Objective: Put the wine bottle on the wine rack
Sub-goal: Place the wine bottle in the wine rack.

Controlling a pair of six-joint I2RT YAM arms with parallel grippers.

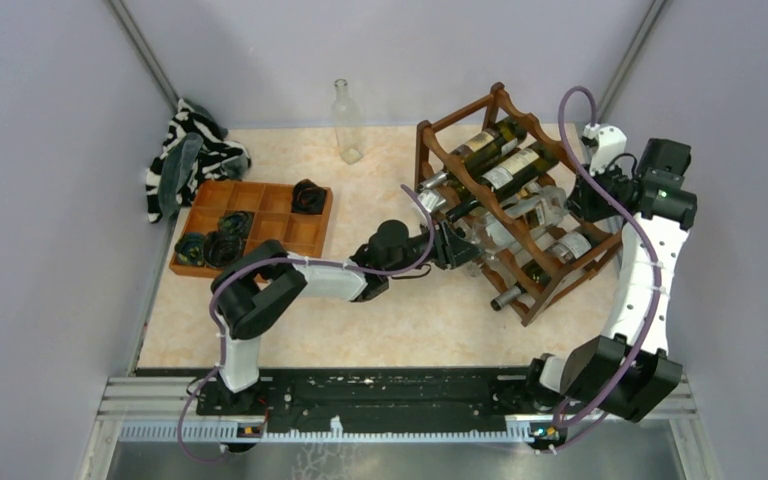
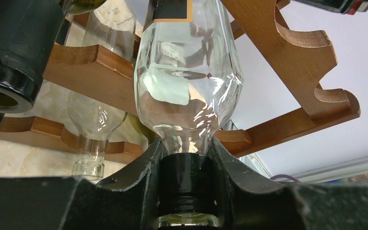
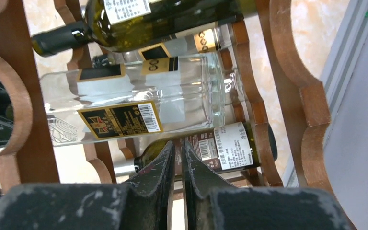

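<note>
Two sets of fingers work at the wine rack (image 1: 465,108), which stands on the counter (image 1: 400,325). Your left fingers (image 2: 141,179) pinch the black cap (image 2: 188,170) of the clear wine bottle (image 2: 187,86) at the rack's near-left face. The bottle's body lies inside the rack, between its scalloped rails. Faint raised lettering on the cap cannot be read, and only a corner of the bottle's black, gold-edged label shows.

Your right fingers (image 3: 160,175) are pressed together on nothing at the opposite side of the rack, pointing in at the stored bottles. From that side you see a clear squared bottle with a black-and-gold label (image 3: 120,120) bearing a crest and a barcode, its wording too small to read. Below it in the rack lies a dark green bottle (image 3: 211,148) with a white label of fine print and a barcode, also unreadable.
</note>
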